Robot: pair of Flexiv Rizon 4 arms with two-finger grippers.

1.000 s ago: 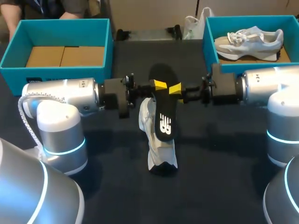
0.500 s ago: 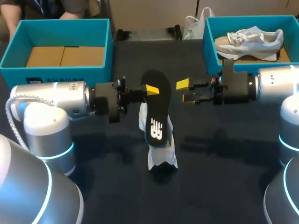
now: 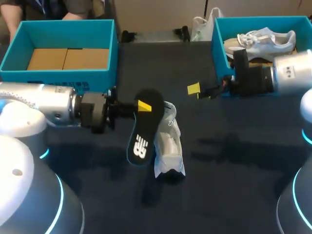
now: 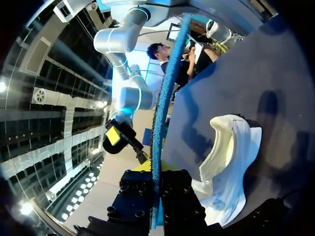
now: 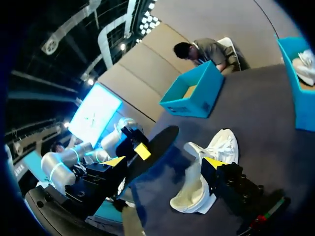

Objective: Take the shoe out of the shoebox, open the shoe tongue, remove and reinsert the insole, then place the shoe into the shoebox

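A black insole (image 3: 145, 129) hangs slantwise over the table, its upper end pinched in my left gripper (image 3: 144, 106), which is shut on it. In the left wrist view the insole (image 4: 162, 108) shows edge-on as a blue strip between the fingers of my left gripper (image 4: 155, 199). A white shoe (image 3: 168, 145) lies on the dark table just right of the insole, its opening wide. My right gripper (image 3: 199, 91) stands open and empty, apart from the insole, near the right shoebox (image 3: 218, 48). In the right wrist view, my open right gripper (image 5: 165, 162) faces the insole (image 5: 155, 147) and the shoe (image 5: 212, 164).
The right teal shoebox holds a second pale shoe (image 3: 263, 40). A left teal box (image 3: 63, 75) with cardboard inside stands at the back left. A white plastic bag (image 3: 201, 28) lies at the far edge.
My right gripper let go of the insole, opened wide and drew back to the right. My left arm pulled left with the insole, whose free end swung down beside the shoe.
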